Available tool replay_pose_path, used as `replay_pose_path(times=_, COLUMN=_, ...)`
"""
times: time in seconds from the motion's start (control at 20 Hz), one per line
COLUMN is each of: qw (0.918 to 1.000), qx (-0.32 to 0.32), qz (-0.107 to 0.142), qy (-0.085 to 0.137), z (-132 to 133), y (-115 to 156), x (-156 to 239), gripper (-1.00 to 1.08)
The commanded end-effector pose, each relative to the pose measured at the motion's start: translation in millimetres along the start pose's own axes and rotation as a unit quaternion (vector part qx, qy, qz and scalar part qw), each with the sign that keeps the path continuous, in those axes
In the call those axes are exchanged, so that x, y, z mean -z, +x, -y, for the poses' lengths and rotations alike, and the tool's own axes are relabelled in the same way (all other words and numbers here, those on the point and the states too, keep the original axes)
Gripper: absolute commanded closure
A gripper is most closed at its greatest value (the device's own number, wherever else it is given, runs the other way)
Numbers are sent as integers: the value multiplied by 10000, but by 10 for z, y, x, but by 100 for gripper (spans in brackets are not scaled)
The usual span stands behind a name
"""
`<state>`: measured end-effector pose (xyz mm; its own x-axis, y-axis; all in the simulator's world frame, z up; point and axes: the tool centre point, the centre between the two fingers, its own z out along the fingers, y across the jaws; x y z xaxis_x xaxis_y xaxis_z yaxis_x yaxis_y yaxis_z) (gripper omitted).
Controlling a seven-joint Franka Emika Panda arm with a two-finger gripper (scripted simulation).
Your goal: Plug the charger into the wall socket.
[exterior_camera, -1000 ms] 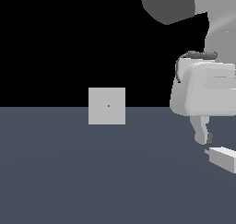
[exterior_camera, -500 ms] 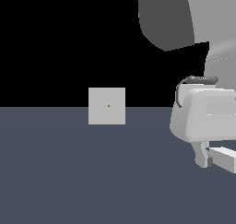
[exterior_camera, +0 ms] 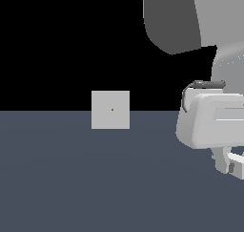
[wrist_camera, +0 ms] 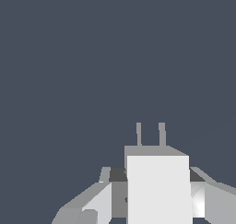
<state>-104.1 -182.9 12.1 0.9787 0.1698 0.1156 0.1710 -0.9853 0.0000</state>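
Note:
The charger (wrist_camera: 159,191) is an off-white block with two thin prongs. In the wrist view it lies between the fingers of my gripper (wrist_camera: 157,174), whose dark pads (wrist_camera: 117,174) sit flush against both its sides with no floor showing in between. In the exterior view the gripper (exterior_camera: 228,168) is low over the floor at the exterior view's right edge, and only a sliver of the charger (exterior_camera: 237,158) shows behind one finger. The wall socket (exterior_camera: 110,110), a light-grey upright square with an orange dot, stands far off toward the exterior view's left.
A dark blue-grey floor (exterior_camera: 95,178) stretches between the gripper and the socket. My arm's large grey links (exterior_camera: 181,21) fill the upper part of the exterior view's right.
My gripper has come down over the charger; most of the drop was in the first half second. The charger still lies at the same spot on the floor. The socket has not moved.

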Motion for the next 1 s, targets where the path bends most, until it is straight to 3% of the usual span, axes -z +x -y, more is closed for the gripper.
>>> replay_pose_path(times=0.0, qw=10000, qx=3, qz=0, qy=1, z=3, y=2, x=-3, gripper=108)
replay_pose_path(times=0.45, qw=10000, qx=-70, qz=-2, qy=-7, z=150, y=53, x=55, gripper=108)
replay_pose_path(times=0.95, qw=9994, qx=-337, qz=-7, qy=-34, z=699, y=270, x=260, gripper=108)
